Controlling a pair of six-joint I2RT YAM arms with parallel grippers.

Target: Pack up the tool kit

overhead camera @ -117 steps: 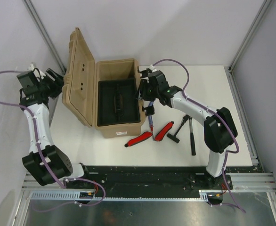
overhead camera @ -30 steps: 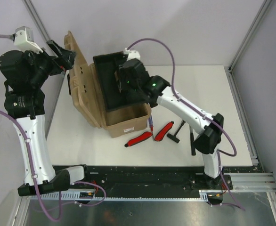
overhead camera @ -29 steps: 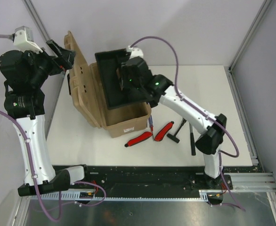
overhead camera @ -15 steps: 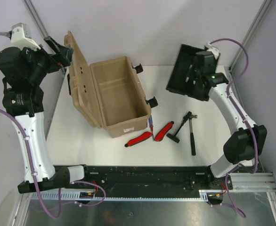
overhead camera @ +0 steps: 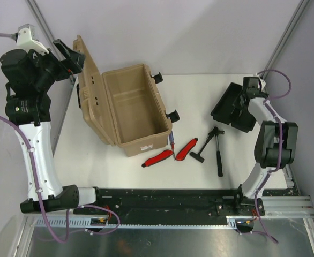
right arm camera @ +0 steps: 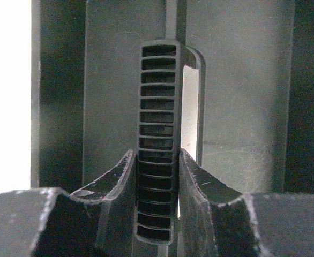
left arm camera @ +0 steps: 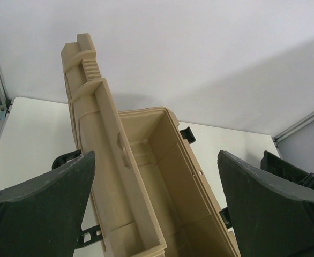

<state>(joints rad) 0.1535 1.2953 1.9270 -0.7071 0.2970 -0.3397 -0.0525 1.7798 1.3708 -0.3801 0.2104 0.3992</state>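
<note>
The tan toolbox stands open and empty at the table's left, its lid upright; it also shows in the left wrist view. My left gripper is open, raised high beside the lid, holding nothing. My right gripper is shut on the ribbed handle of the black inner tray, which is low over the table at the far right. Two red-handled tools, a blue-red tool and black hammers lie in front of the box.
A metal frame post and the grey wall stand close behind the right gripper. The table's right edge runs just beside the tray. The black rail runs along the near edge.
My right gripper lifted the black tray out of the toolbox, carried it right and lowered it to the far right of the table. My left arm rose beside the lid.
</note>
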